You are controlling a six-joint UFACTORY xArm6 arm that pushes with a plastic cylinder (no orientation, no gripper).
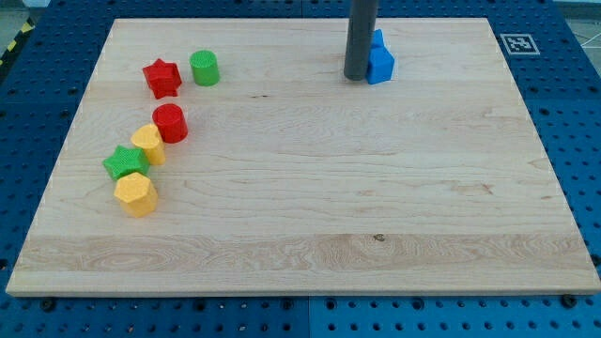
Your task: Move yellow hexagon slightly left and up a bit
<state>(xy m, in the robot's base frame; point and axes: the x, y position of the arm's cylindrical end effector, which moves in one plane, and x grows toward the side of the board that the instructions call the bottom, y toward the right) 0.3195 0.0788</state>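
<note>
No readable words or numbers are shown; only a black-and-white square marker is seen at the board's far right corner.

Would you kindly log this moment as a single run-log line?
tip: view's top, touching blue block | yellow hexagon: lower left, below green star | far apart | push not begun
</note>
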